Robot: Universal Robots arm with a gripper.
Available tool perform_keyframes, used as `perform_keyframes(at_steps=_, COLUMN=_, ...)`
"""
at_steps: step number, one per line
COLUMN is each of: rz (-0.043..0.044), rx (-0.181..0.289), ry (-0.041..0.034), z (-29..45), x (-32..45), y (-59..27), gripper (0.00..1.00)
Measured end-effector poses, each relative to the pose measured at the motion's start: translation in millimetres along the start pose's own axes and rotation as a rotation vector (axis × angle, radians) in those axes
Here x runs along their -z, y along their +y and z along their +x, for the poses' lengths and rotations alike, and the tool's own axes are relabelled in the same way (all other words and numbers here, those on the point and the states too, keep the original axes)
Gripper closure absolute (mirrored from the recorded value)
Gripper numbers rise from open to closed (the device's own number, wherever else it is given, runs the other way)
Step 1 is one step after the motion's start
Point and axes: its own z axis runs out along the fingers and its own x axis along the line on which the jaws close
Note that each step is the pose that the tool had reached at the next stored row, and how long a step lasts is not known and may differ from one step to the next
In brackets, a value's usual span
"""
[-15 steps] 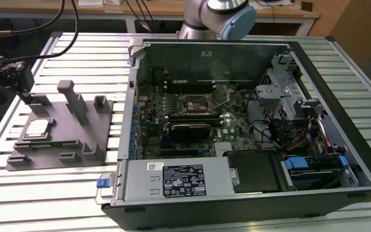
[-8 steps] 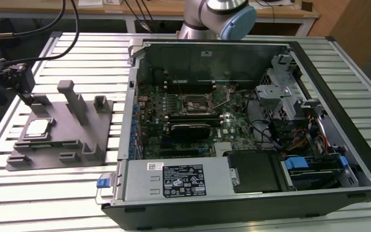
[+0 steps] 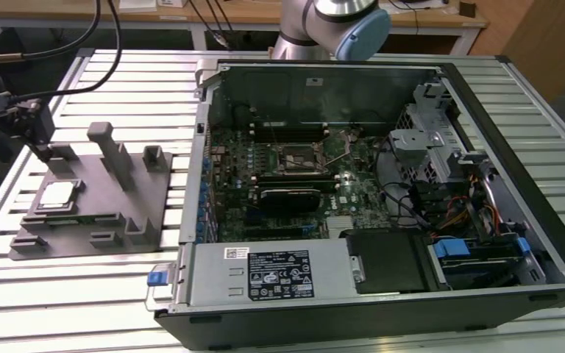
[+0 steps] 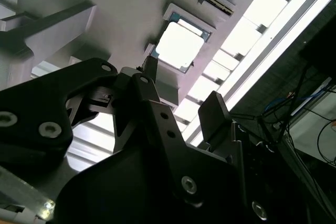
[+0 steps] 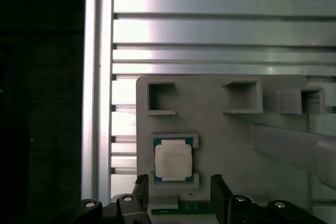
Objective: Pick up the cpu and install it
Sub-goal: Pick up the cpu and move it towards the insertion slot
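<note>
Cpu: the cpu (image 5: 173, 160) is seated flat, metal top up, in a square recess of the grey tray (image 5: 210, 114), and is not touched by anything.
Gripper: the gripper (image 5: 179, 184) is held over the tray with its two dark fingers (image 5: 220, 195) spread wide; nothing is gripped between them.
Cpu against gripper: in both wrist views the chip is seen just beyond the fingertips, roughly in line with the gap, which is wider than the chip.
Tray: it is set on the slatted metal table (image 3: 86, 309) at the exterior view's left, with upright posts (image 3: 115, 151) near the gripper.
Computer case: the open case (image 3: 312, 92) is laid beside the tray, at the exterior view's right; its dark socket (image 3: 297, 156) is exposed, well apart from the cpu.
</note>
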Motion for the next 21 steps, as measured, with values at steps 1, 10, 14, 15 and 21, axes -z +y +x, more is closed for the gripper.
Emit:
perform_keyframes(at_steps=1, rz=0.0, rx=0.0, ry=0.0001, z=0.0, x=-0.5, y=0.0, gripper=0.42)
perform_keyframes(at_steps=10, rz=0.0, rx=0.0, ry=0.0004, z=0.1, x=-4.0, y=-0.2, gripper=0.42)
perform_keyframes(at_steps=14, rz=-0.0001, rx=0.0, ry=0.0003, z=0.2, x=-5.7, y=-0.2, gripper=0.42)
perform_keyframes(at_steps=15, rz=-0.0001, rx=0.0, ry=0.0005, z=0.2, x=-6.1, y=-0.2, gripper=0.42)
perform_keyframes(at_steps=21, rz=-0.0001, rx=0.0, ry=0.0007, z=0.3, x=-8.7, y=-0.3, gripper=0.42)
